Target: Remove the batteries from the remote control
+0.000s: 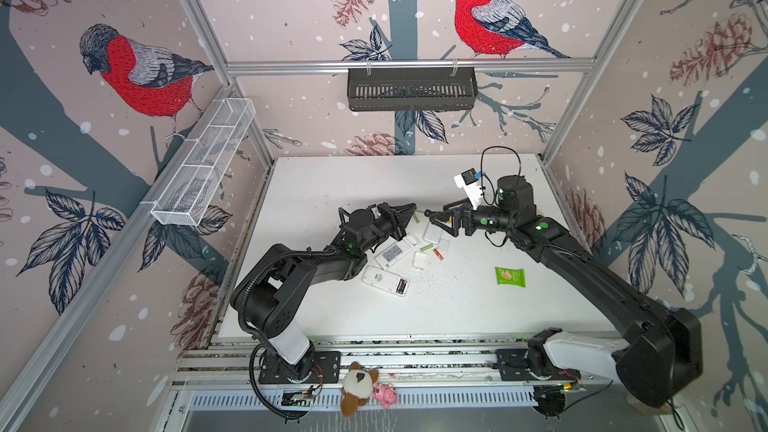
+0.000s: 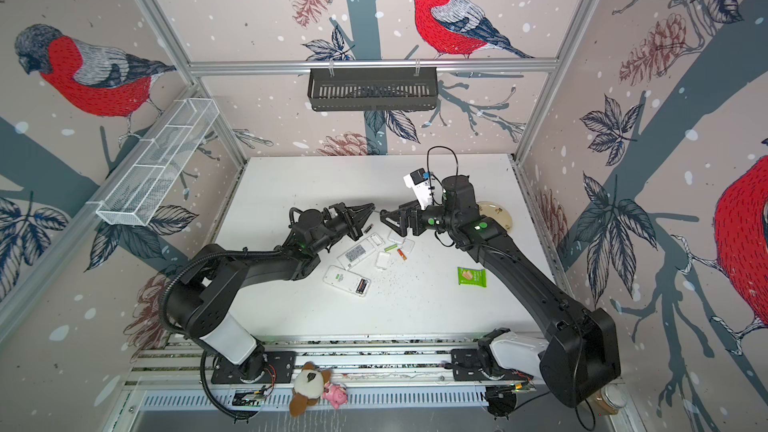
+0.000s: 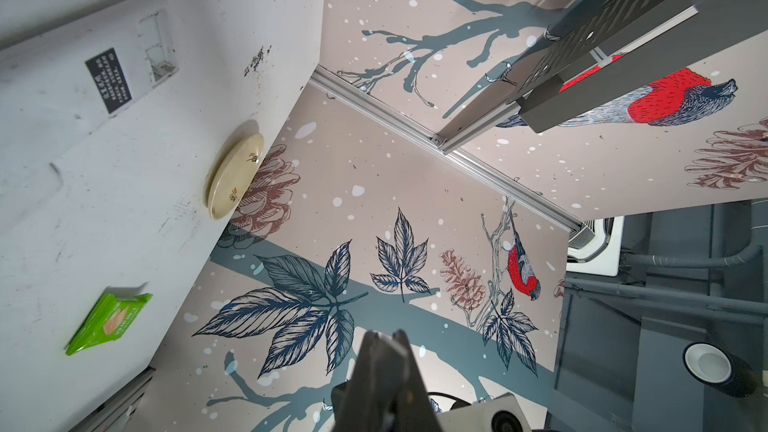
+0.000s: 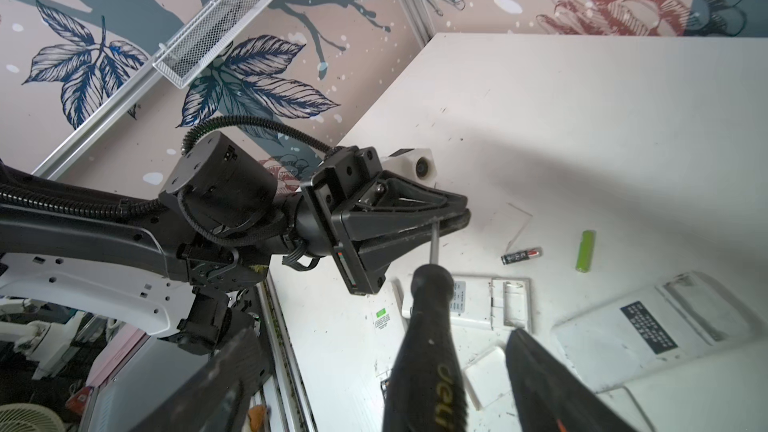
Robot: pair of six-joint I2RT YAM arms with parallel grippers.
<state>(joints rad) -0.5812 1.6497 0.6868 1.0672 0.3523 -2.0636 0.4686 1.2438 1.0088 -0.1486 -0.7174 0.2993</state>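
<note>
Top view: your left pincer [image 1: 411, 206] and right pincer [image 1: 432, 216] meet tip to tip above the tabletop [image 1: 332, 184]. Loose batteries [image 1: 426, 247] lie among the opened remotes. One remote [image 1: 384, 280] holds black cells [image 1: 401, 285] not yet unloaded.

Left wrist view: the left pincer's fingers [image 3: 384, 351] are clenched. No batteries in sight.

Right wrist view: the left pincer nips only the thin shaft of the screwdriver [image 4: 432, 326]. The right pincer is released, its jaws wide either side of the handle.

Hazard: the handle-heavy tool may pivot or slip from that narrow hold. It would drop near the black battery [image 4: 521, 256] and green battery [image 4: 586, 256] and could scatter them.
</note>
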